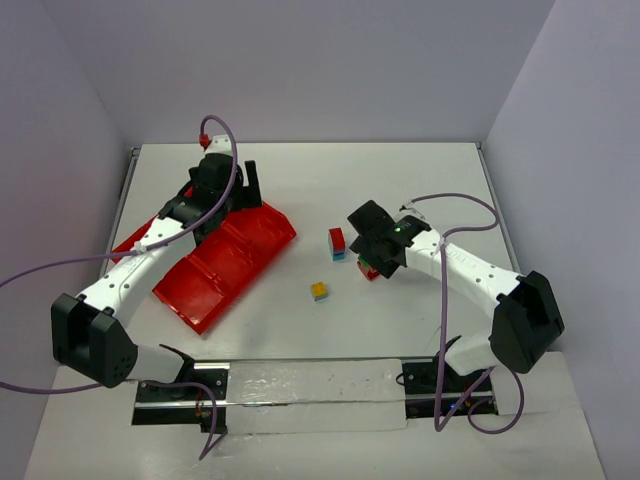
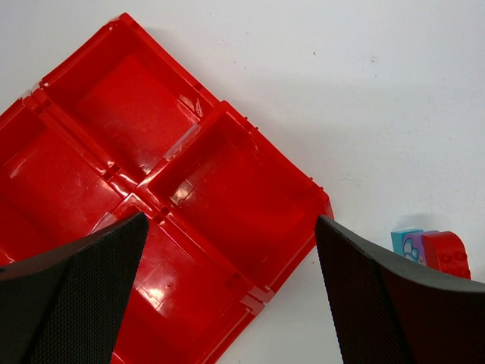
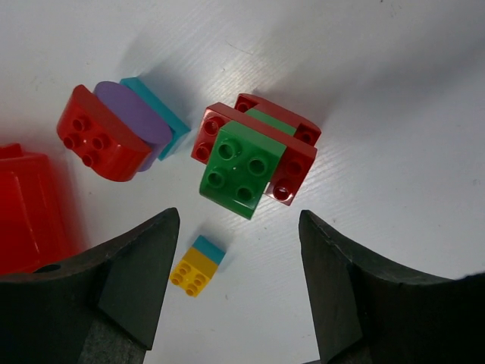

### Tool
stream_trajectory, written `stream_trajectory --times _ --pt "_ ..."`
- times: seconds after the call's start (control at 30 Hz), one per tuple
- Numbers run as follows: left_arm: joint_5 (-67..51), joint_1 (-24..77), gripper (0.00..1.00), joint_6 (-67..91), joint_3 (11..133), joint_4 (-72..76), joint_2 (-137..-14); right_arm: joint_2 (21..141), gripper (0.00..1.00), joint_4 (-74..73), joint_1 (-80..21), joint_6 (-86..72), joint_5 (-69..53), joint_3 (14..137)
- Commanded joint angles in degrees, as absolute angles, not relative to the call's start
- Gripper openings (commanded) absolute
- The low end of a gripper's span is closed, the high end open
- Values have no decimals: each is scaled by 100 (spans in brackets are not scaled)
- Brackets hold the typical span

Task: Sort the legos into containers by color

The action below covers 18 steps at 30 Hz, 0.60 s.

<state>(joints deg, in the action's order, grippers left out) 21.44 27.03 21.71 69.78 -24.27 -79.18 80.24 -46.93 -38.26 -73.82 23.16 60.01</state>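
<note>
A: Where lies the green-and-red stack [image 3: 242,163] from the right gripper [image 3: 239,227]?
B: On the surface [image 3: 394,91] just ahead of its fingertips, about centred between them, turned a little against the jaws. The jaws stand half wide, holding nothing.
A: And from the tray [image 1: 225,262]?
B: Well apart on the tray's right, the red-and-teal stack [image 1: 337,243] between. The left gripper [image 2: 231,224] hangs wide above the tray, so the right arm seems nearer.
</note>
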Motion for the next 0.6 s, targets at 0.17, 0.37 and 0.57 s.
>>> stream_trajectory --times 0.17,0.37,0.57 --pt "2268 2760 99 2017 6943 -2347 -7774 8264 71 -4921 -3824 -7502 2750 6577" --pt "2313 2777 99 1968 6952 -2364 -7804 8447 71 -4965 -3709 -7444 2707 6600" --pt "2351 2786 99 1960 6948 -2364 -7809 8507 68 -4927 -3700 -7440 2733 6596"
